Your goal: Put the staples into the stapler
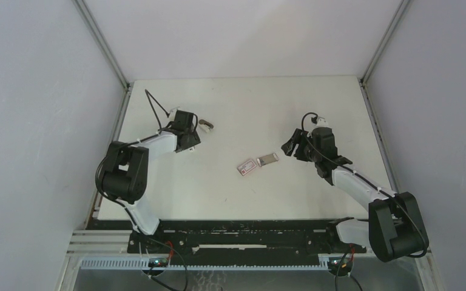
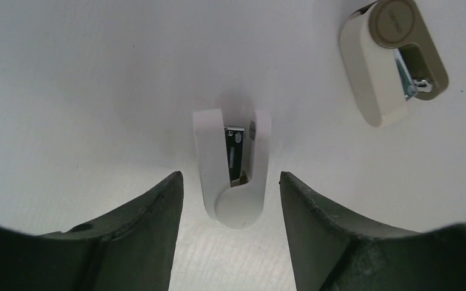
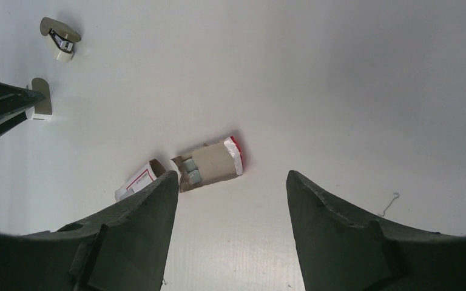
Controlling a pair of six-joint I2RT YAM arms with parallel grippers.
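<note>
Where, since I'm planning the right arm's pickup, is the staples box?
In the top view the staples box lies near the centre of the table, left of the right gripper, its tray beside it.

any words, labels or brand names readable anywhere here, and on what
No text can be read.
White label on the small pink-red staple box: red print, too small to read.
Round cap of the beige plastic stapler: faint embossed word, too blurred to read.

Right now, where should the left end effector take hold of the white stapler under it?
Across its two long outer sides, near the rounded closed end, coming straight down. The white stapler lies lengthwise between the open jaws of the left end effector, and looks narrower than their gap.
</note>
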